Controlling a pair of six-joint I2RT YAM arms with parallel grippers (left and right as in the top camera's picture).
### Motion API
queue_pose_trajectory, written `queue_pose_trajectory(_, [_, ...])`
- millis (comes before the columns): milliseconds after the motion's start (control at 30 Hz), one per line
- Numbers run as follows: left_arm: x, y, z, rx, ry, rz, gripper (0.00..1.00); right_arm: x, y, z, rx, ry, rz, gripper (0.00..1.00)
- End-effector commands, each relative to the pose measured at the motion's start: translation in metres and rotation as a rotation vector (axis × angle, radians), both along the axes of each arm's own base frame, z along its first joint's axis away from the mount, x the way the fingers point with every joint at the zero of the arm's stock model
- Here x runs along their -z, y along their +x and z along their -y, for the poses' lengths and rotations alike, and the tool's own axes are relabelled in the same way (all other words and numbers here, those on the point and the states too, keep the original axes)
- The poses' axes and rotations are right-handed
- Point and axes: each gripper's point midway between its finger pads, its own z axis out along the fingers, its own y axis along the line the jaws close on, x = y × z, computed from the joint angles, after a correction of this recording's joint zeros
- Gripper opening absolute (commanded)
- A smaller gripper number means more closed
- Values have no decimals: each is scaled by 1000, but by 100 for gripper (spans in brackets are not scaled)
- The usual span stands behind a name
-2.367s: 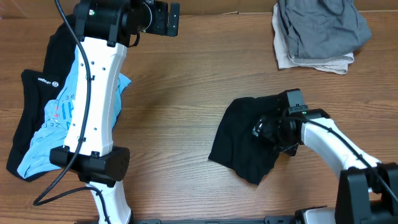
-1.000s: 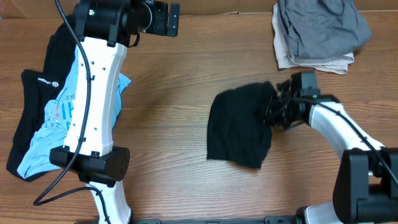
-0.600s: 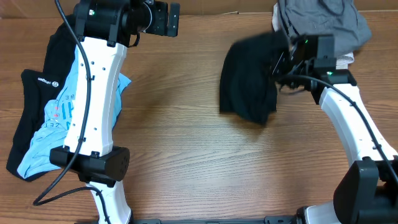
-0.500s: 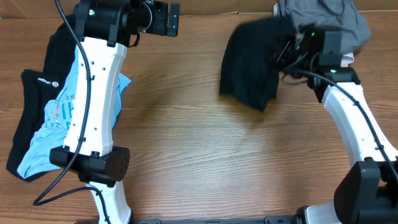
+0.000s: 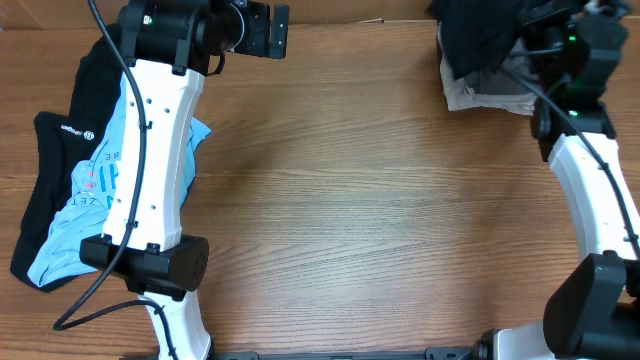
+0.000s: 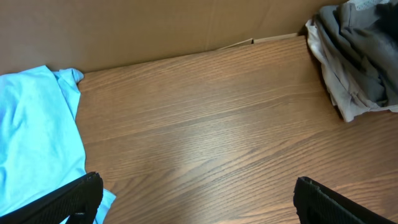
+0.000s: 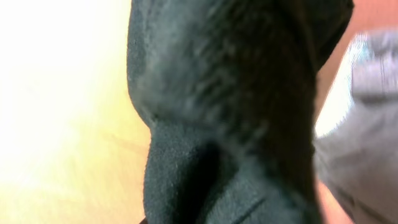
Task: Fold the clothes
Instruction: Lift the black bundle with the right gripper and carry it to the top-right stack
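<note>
- Right gripper is up at the far right corner of the table, wrist turned toward the left.
- It pinches the black garment. The fingers themselves are buried in the cloth, and dark fabric fills the blurred right wrist view.
- The black garment is bunched and sits over the left part of the folded grey stack. Whether it touches the stack, I cannot tell.
- The stack lies at the far right edge. Its pale bottom layer shows below the black cloth.
- Left gripper is at the far left-centre, above bare wood. Its fingers are spread wide, with nothing between them.
- Left wrist view: a cardboard wall runs along the far edge, the grey stack is at right, and blue cloth is at left.
- An unfolded pile lies on the left side: a light blue T-shirt on top of a black shirt with white print. The left arm partly covers it.
- The middle of the table is wood grain only.
</note>
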Motion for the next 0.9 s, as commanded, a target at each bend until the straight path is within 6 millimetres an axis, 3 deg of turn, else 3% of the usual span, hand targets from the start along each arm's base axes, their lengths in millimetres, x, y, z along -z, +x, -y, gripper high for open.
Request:
queue_pose_trajectory(0, [9,4,0,15,12,-17,100,-13,8,43,112,113,93,4])
queue_pose_trajectory(233, [28,13,2,15,19,-50,100,36,43,91,108,303,158,4])
queue_pose_trajectory(467, [62,27,6,-3,16,-113,100,124,86,110,46,369,23,4])
queue_pose_trajectory(633, [79,37,8,-4,20,-133,100,191,88,118,60,395,-122,5])
queue_pose_trajectory(700, [81,40,9,-4,18,-128,100,202,86,120,60,351,-162,14])
queue_pose_trajectory(767, [82,44,10,-4,15,-118,100,204,84,123,50,290,-175,47])
queue_pose_trajectory(800, [82,46,10,-8,12,-114,100,203,83,124,38,274,-174,59])
queue_pose_trajectory(867, [82,48,10,-10,8,-108,100,199,81,128,7,255,-169,72])
